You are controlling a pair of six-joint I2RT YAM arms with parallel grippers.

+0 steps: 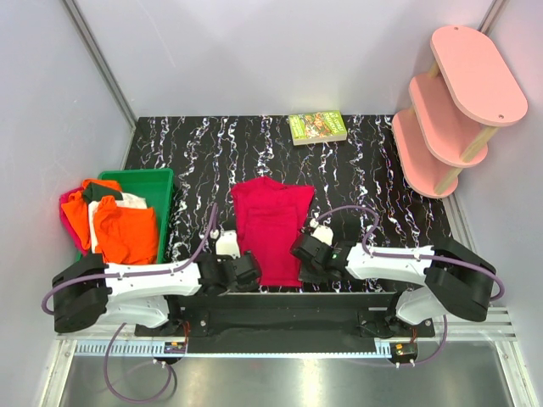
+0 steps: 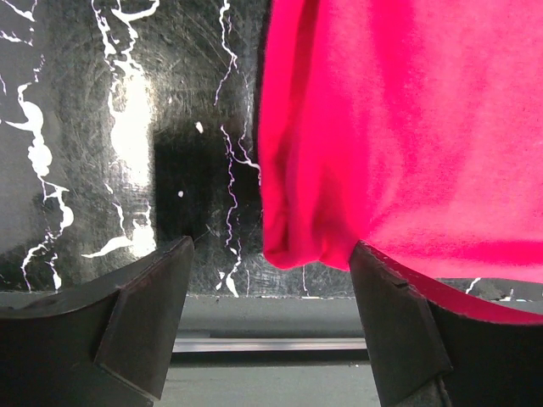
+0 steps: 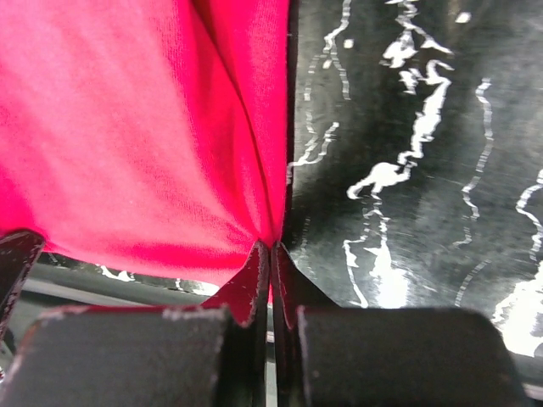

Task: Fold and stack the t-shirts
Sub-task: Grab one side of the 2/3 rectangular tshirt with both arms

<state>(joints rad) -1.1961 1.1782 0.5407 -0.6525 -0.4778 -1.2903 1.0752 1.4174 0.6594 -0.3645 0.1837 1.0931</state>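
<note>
One crimson-red t-shirt [image 1: 271,229] lies at frame centre. At left, one green bin [image 1: 158,178] holds a heap: an orange t-shirt [image 1: 127,231], a white t-shirt [image 1: 130,202] and a magenta-pink t-shirt [image 1: 65,209]; whether there are more, I cannot tell. One book [image 1: 317,127] upper centre, one three-tier pink shelf [image 1: 454,110] upper right, two grippers: left gripper [image 1: 252,271], right gripper [image 1: 299,252]

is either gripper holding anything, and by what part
The right gripper is shut on the red t-shirt, pinching its right edge near the front corner. The left gripper is open, holding nothing.

White arms [image 1: 157,282], black joints, purple cables [image 1: 107,365]
</note>
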